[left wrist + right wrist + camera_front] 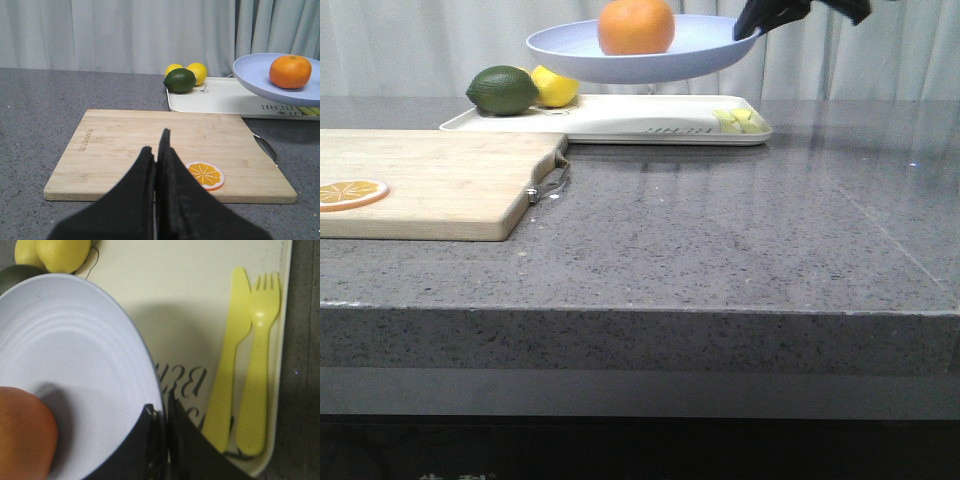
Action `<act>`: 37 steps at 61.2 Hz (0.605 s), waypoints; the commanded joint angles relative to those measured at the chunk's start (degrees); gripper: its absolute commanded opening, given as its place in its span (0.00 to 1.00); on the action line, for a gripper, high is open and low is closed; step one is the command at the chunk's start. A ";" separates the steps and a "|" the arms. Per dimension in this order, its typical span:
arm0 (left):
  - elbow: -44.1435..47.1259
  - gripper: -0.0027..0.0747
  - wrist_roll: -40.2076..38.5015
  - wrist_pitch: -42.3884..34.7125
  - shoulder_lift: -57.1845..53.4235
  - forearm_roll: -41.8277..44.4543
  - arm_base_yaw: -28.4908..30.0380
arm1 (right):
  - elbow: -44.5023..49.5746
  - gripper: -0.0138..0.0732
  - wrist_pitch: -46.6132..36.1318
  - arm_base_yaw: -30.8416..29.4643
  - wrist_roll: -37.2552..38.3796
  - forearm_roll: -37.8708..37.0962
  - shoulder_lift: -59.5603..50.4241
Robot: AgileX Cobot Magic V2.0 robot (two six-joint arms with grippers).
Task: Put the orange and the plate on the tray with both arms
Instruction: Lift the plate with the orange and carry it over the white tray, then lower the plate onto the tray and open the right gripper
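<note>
Gripping plate [650,62] rim, right pincer [756,30], above tray [620,120]

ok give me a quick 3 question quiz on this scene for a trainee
1. True or false: the plate rests flat on the tray.
2. Which end effector grips the plate's rim? A) left B) right C) both
3. Fill in: the orange slice lies on the ____.

Key
1. False. The plate is held in the air above the tray, with the orange on it.
2. B. The right end effector is clamped on the rim; the left end effector is shut on nothing, over the cutting board.
3. cutting board
</note>
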 commanded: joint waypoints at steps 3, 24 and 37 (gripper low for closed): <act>-1.57 0.01 -0.43 -4.77 0.76 -0.44 0.01 | -14.47 0.09 -0.45 -0.10 4.29 3.30 4.89; -1.57 0.01 -0.43 -4.77 0.76 -0.44 0.01 | -38.03 0.09 -0.63 -0.10 9.29 3.30 22.01; -1.57 0.01 -0.43 -4.77 0.76 -0.44 0.01 | -38.24 0.09 -3.88 -0.15 9.16 3.22 24.03</act>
